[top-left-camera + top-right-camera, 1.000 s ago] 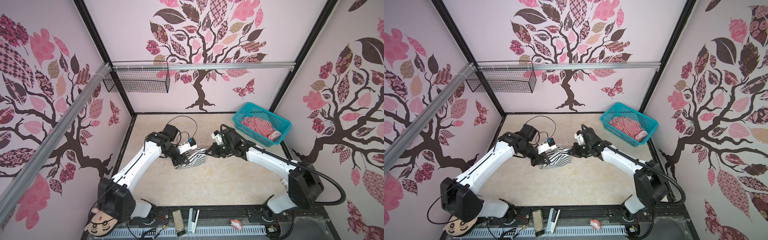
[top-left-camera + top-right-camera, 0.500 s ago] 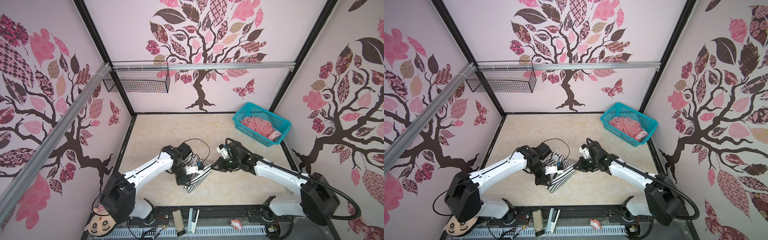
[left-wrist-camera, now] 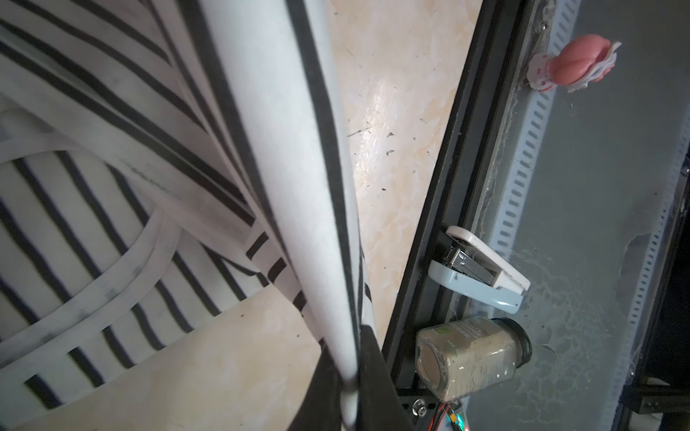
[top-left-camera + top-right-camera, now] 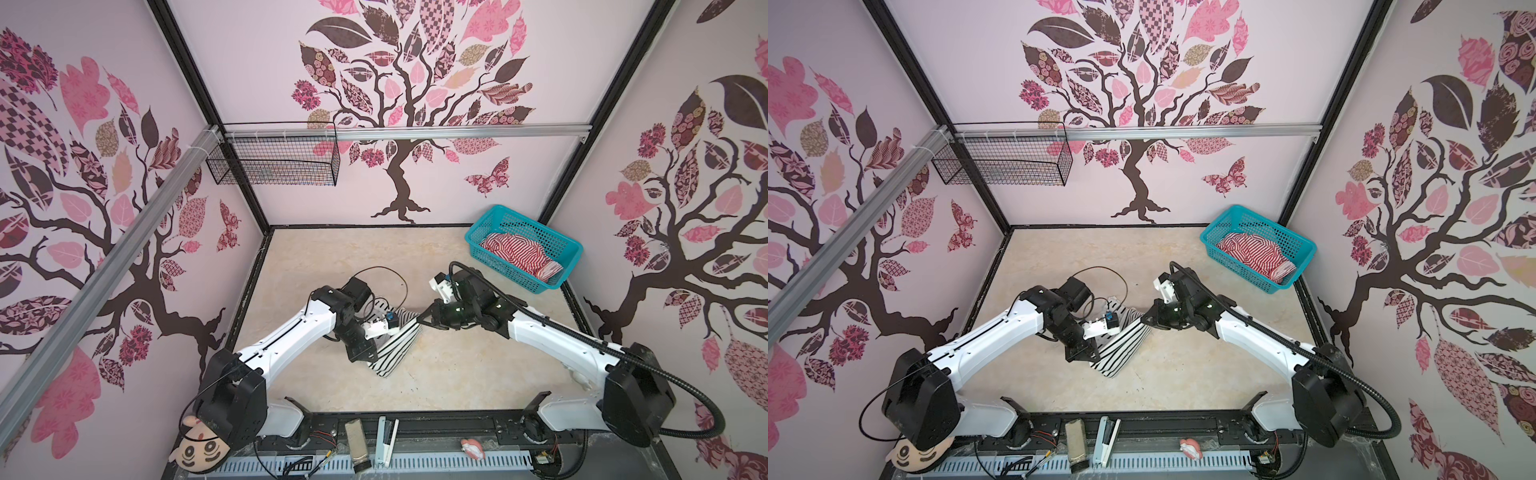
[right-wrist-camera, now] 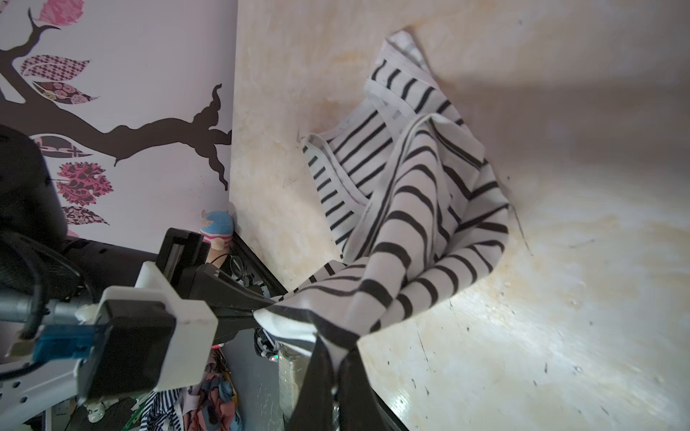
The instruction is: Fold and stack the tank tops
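Two pinches carry the black-and-white tank top (image 4: 395,347): the left gripper (image 3: 351,377) and the right gripper (image 5: 336,362) are each clamped tight on its edge. The cloth's long axis runs jaw to jaw and sags below both onto the table (image 4: 457,374), with the left gripper nearer the front edge. The red-and-white tank top (image 4: 519,253) lies in the teal basket (image 4: 511,272), well behind the right jaws.
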`<state>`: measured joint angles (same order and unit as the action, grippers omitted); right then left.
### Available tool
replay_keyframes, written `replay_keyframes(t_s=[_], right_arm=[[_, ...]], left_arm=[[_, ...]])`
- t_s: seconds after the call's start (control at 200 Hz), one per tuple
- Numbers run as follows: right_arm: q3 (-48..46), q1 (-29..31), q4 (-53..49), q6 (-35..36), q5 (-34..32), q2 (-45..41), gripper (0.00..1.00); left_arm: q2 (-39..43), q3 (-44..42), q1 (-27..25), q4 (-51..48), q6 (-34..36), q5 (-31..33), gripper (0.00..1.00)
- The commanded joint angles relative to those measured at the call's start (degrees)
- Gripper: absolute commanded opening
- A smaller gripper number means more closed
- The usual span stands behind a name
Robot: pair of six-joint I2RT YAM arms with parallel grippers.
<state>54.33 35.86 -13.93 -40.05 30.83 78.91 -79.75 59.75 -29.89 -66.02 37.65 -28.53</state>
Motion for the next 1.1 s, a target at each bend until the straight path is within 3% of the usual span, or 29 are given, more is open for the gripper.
replay_keyframes(t_s=[0.0,0.29,0.5,0.65,0.82,1.096], right_arm=[[6.79,-0.41,-0.75,1.12,-1.24,5.45,0.00],[25.26,-0.44,-2.41,2.39,1.60,24.70,0.00],[40.10,-0.36,-4.72,1.66,2.52,39.03,0.00],[48.37,-0.40,-5.71,0.87,2.64,48.45,0.00],[53.99,-1.12,-9.36,1.77,-2.59,54.45,0.00],[46.78,-2.75,-5.91,1.17,-4.37,51.39,0.00]], left_arm=[[0.39,2.40,4.74,-2.97,4.63,-0.13,0.10],[-9.72,7.41,19.73,0.07,11.61,-1.89,0.09],[-22.21,15.30,30.27,8.39,7.44,-3.79,0.09],[-27.83,16.82,31.29,17.67,4.01,2.25,0.15],[-34.01,22.10,31.30,23.97,0.34,5.89,0.20],[-32.33,23.84,31.03,27.04,-1.77,-0.64,0.21]])
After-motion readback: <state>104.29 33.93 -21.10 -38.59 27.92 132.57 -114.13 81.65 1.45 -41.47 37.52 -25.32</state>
